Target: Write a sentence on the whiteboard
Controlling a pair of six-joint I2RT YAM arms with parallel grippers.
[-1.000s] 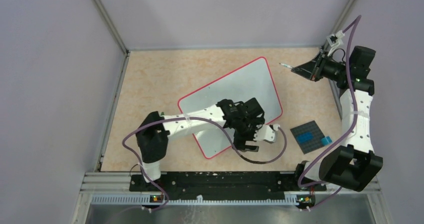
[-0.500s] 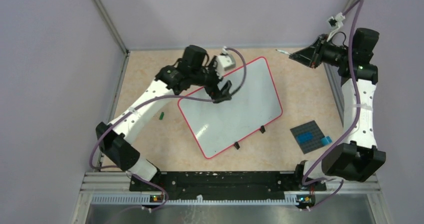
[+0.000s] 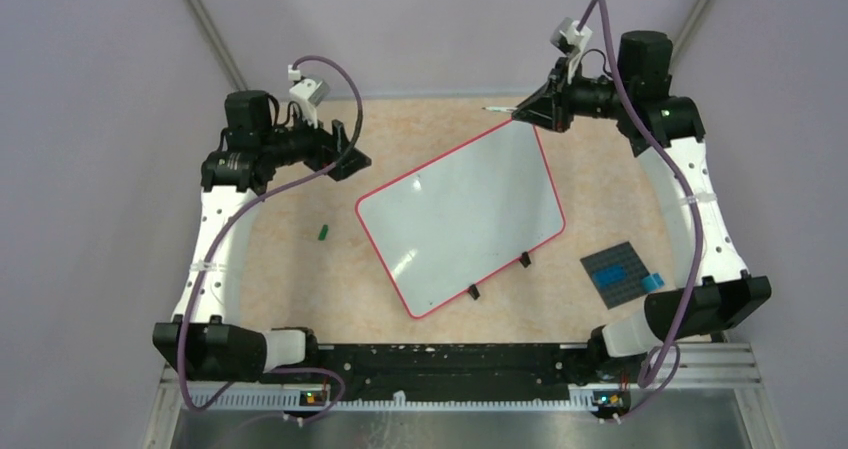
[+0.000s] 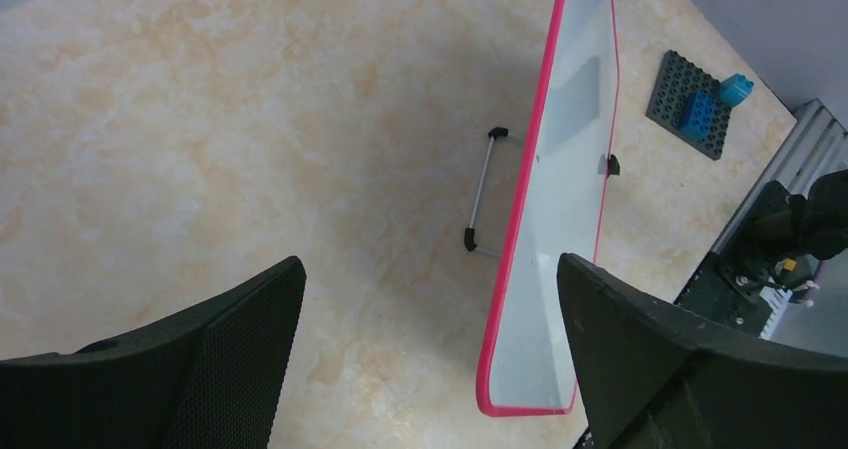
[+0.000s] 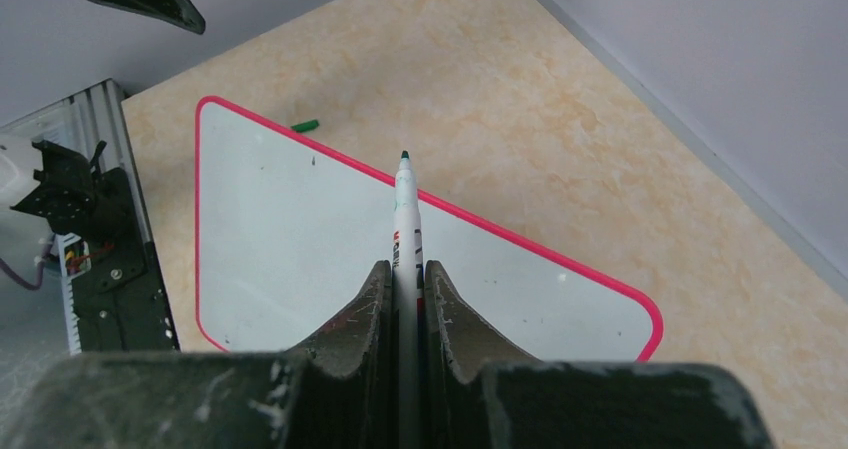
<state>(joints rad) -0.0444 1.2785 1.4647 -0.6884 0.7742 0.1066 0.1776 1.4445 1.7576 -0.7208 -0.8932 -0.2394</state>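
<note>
Hovering high in the upper left of the overhead view, the left tool point(image 3: 350, 151) hung above the counter point(image 3: 290, 279) with its two fingers spread wide and nothing between them. Its own camera looked down past those dark fingers point(image 4: 230, 339) onto marbled surface.

Over in the upper right, the right tool point(image 3: 527, 112) was pinched narrow on a marker point(image 3: 500, 109). The white barrel sat gripped between the fingers, and the dark tip pointed toward the left of the frame, up in the air. From the right wrist view, that tip showed just past the red rim of the whiteboard point(image 5: 300, 239). Whether it hung over the board or beyond it, I could not tell.

And the whiteboard itself sat in the middle of the counter, turned at an angle, its long sides running from lower left to upper right. It was tilted up on a thin wire stand point(image 4: 482, 194), seen edge-on from the left wrist camera. Two small black feet point(image 3: 474, 292) showed along its lower edge.

A small green piece point(image 3: 323, 233) lay on the counter left of the board, apart from it. Down in the lower right lay a dark grey studded plate point(image 3: 617, 269), well apart from the board. It carried a blue brick point(image 3: 608, 277), with a light-blue round piece point(image 3: 652, 282) at its corner.
</note>
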